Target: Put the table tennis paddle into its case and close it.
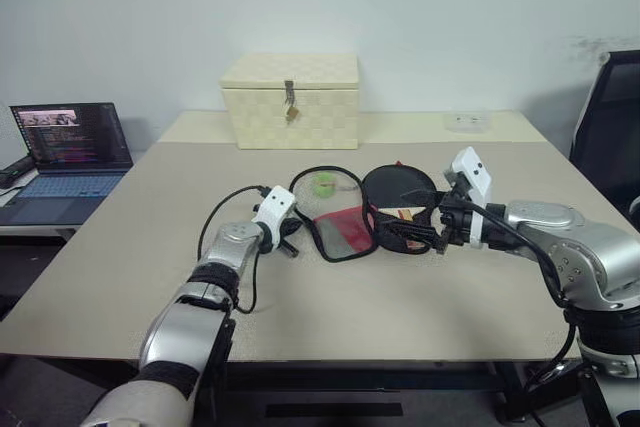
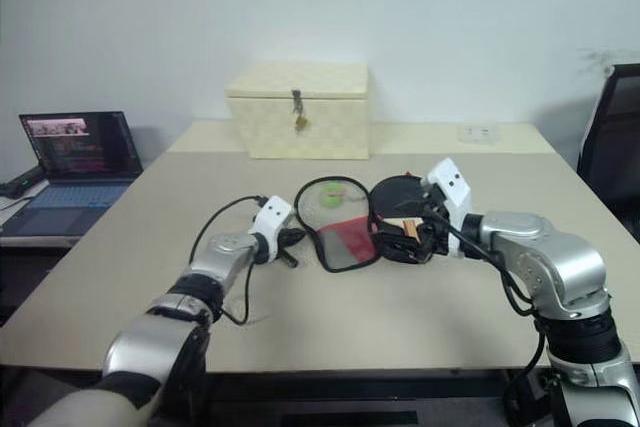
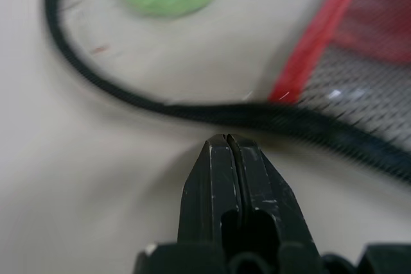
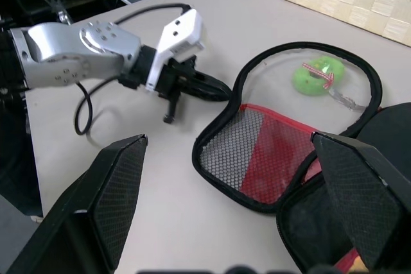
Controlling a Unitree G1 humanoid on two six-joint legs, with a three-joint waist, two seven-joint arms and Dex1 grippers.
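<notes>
beige table: left gripper jaws closed beside open case rim; right gripper jaws wide; no readable writing.

We see two arms in silver-grey metal shells, each with black ribbed bands at the joints. Each wrist carries a white angular housing, and ahead of it a black claw: the left claw has two slim tapered black fingers with scuffed faces, the right claw has broad wedge-shaped fingers with a fine textured surface. A black cable loops loosely beside each forearm. Small screw heads dot the left arm's rounded silver casing.
</notes>
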